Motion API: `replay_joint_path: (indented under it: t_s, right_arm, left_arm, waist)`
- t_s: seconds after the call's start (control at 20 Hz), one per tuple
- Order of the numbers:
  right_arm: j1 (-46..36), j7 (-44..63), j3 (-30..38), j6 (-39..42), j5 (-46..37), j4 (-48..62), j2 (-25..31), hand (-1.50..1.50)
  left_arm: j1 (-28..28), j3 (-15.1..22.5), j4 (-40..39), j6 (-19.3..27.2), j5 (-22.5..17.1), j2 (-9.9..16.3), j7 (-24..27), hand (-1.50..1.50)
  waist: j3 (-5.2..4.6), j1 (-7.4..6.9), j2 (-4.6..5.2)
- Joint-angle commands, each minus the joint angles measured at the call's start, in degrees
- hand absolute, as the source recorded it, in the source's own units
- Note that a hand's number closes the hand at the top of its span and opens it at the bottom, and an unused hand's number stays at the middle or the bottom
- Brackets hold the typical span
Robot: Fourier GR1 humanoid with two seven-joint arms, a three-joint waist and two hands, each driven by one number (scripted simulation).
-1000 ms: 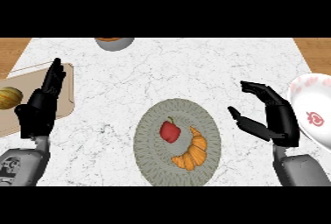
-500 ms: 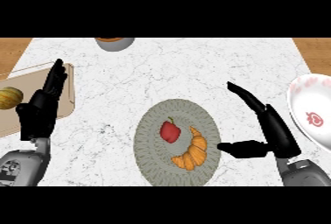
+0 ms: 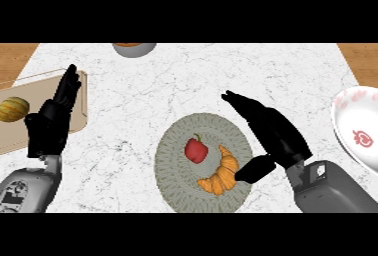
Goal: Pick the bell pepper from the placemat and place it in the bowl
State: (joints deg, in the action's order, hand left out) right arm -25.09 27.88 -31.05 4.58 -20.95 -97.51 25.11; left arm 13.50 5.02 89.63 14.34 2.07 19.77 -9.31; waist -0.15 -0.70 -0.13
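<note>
From the head view, the tabletop is white marble with fine grey veins, and bare wood shows past its far corners. In the middle lies a round grey-green placemat with a woven, ringed texture. On it sits the bell pepper, small, red and glossy, with a thin green stem pointing away from the robot. Just beside it, on the right half of the mat, lies a croissant, golden-brown, ridged and curved like a crescent.

The right hand hangs over the placemat's right edge. Its black fingers are straight and stretched toward the far side, and its thumb sticks out low, close to the croissant. It is released and grasps nothing; the pepper lies apart from it, to its left. The grey forearm comes up from the lower right corner.

At the right edge stands the bowl, white and smooth, with a red pattern round the rim and a red mark inside.

The left hand rests open at the left, fingers up, over the edge of a pale wooden cutting board with rounded corners. A round yellow-green fruit, faintly ribbed, lies on that board. At the far edge a grey cup-like vessel shows only in part.
</note>
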Motion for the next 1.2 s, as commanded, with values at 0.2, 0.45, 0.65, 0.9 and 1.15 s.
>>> replay_joint_path:
  t_s: [0.2, 0.45, 0.65, 0.9, 1.15]
  right_arm:
    - [-12.18, 11.03, -2.20, 11.32, 0.70, 11.73, -12.04, -1.50]
    - [-14.76, 12.36, -5.08, 14.11, -3.02, 19.57, -18.66, -1.50]
    - [-14.63, 17.26, -4.00, 18.61, -3.53, 20.82, -20.30, -1.50]
    - [-11.45, 19.24, -4.36, 19.71, -8.30, 22.44, -22.25, -1.50]
    - [-12.17, 13.99, -1.37, 18.25, -13.17, 29.05, -24.96, -1.50]
  left_arm:
    - [-0.53, -2.53, 2.84, -2.88, -1.08, 1.81, -2.13, 0.00]
    - [-0.67, -2.11, 1.30, -1.86, 0.29, -1.07, 0.18, 0.00]
    - [0.67, -1.22, -1.56, -0.49, 3.12, -3.00, 0.66, 0.00]
    - [-3.67, -2.25, 4.75, -2.14, 2.92, -2.43, -1.48, 0.00]
    - [-1.21, -4.73, 2.52, -4.75, 3.04, -2.80, -0.49, 0.00]
  waist:
    - [0.13, -0.48, 0.12]
    - [0.13, -0.03, 0.23]
    - [0.13, 0.58, 0.19]
    - [0.15, 0.47, 0.04]
    - [0.15, 0.46, 0.12]
